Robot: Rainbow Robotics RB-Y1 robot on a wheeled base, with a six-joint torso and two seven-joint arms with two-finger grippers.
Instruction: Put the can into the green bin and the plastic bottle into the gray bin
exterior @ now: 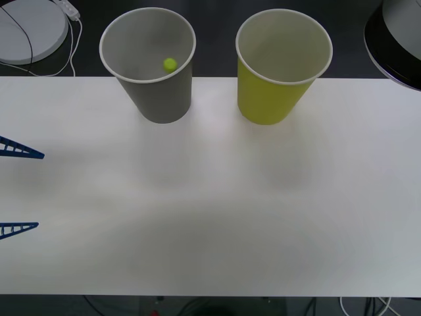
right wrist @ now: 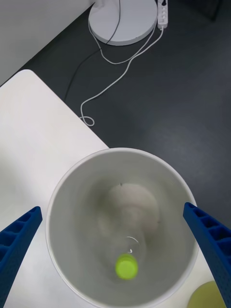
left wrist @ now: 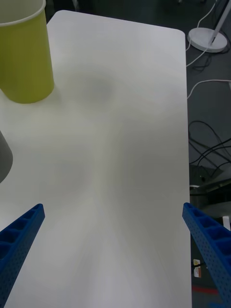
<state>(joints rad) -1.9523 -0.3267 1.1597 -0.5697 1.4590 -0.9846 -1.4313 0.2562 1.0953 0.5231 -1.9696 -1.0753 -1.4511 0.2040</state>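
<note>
Now the white tabletop [exterior: 210,217] carries both bins against dark floor [right wrist: 192,96]. Left pincer [exterior: 18,191] and right pincer [right wrist: 115,250], the latter above the gray bin [exterior: 158,99], gape apart.

White table [exterior: 210,217]; round white lamp base [exterior: 29,29]; trailing cable [right wrist: 113,77].

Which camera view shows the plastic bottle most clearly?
The right wrist view: it looks straight down into the gray bin, where the plastic bottle lies on the bottom, green cap and clear body visible. The front view shows only its green cap inside the bin. The left wrist view gives just an edge of the gray bin.
</note>
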